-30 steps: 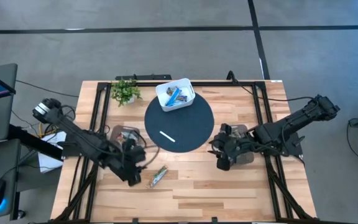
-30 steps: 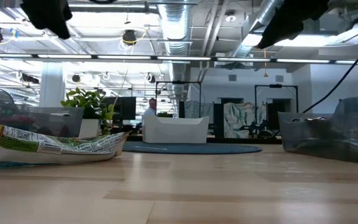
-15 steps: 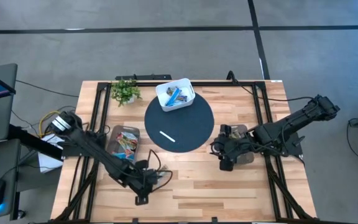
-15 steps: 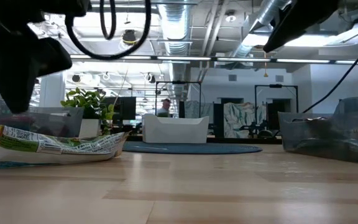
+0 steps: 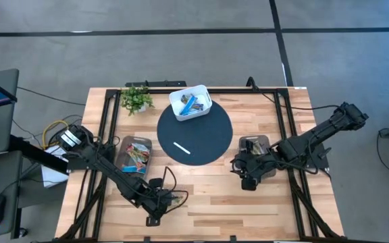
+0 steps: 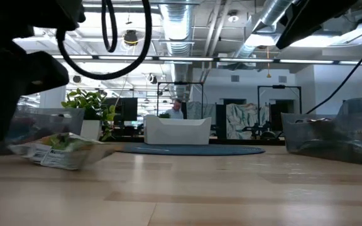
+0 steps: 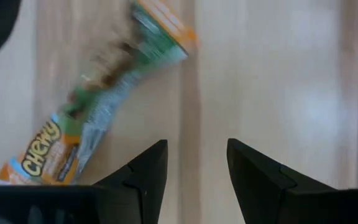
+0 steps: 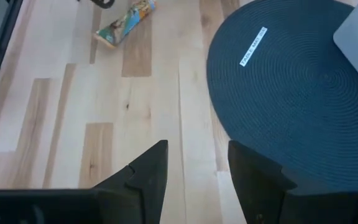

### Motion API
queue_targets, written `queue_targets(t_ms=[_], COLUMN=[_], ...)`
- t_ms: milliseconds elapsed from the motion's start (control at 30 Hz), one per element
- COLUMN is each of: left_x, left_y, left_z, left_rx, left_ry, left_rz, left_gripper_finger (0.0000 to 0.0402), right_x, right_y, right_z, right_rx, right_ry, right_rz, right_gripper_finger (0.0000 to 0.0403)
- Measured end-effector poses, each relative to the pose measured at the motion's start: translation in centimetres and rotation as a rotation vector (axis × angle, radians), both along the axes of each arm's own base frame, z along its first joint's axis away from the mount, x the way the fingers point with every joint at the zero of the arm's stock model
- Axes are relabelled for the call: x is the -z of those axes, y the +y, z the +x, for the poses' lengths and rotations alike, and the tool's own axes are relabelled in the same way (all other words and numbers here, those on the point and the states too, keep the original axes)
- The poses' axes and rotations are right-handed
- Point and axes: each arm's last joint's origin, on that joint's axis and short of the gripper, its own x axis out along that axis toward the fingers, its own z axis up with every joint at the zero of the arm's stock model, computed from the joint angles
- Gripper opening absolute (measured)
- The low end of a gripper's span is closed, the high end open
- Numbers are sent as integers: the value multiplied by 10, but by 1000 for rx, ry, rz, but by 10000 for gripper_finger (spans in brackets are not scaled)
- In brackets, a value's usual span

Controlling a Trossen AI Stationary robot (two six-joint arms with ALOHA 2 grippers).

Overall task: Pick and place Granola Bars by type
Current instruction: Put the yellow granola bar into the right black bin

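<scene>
One tan-and-green granola bar lies flat on the wood near the table's near edge; it also shows in the low view and the right wrist view. My left gripper is low over it and open, with the bar just ahead of its fingertips and off to one side. More bars fill the clear bin on the left and the clear bin on the right. Blue bars sit in the white box. My right gripper hangs open over bare wood beside the right bin. My left gripper comes at the bar from above, slanting, and its open fingers stand beside the bar's orange end. The bar is blurred, and I cannot tell whether a finger touches it.
A round blue mat carries the white box and a thin white stick. A small potted plant stands at the far left corner. Black frame rails run along both sides. Bare wood lies between the two grippers.
My left gripper has swung from over the left bin toward the near edge and come down to the bar. In the low view the bar has turned about and slid a little, and it now looks shorter.
</scene>
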Motion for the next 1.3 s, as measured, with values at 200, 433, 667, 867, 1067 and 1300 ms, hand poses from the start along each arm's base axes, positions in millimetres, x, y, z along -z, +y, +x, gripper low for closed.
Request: queue_targets(t_ms=[200,433,667,867,1067,1300], left_x=[3,9,13,1,-13,-35], left_y=[5,16,45,78,89,89], left_z=[4,-9,12,53,63,71], left_rx=[-68,-163,-211,-235,-188,-145], left_ry=[-14,149,67,-152,-118,-108], left_rz=[26,95,140,71,105,140], left_gripper_finger=[159,143,119,112,112,112], right_x=[0,0,0,0,2,1], right_y=[2,12,9,4,7,7], right_z=[-1,-7,-5,-4,-8,-7], right_rx=[32,3,28,46,29,11], right_ry=[2,-4,-18,-11,17,8], right_rz=[35,20,-10,-13,-19,-30], right_gripper_finger=[159,159,159,159,159,159])
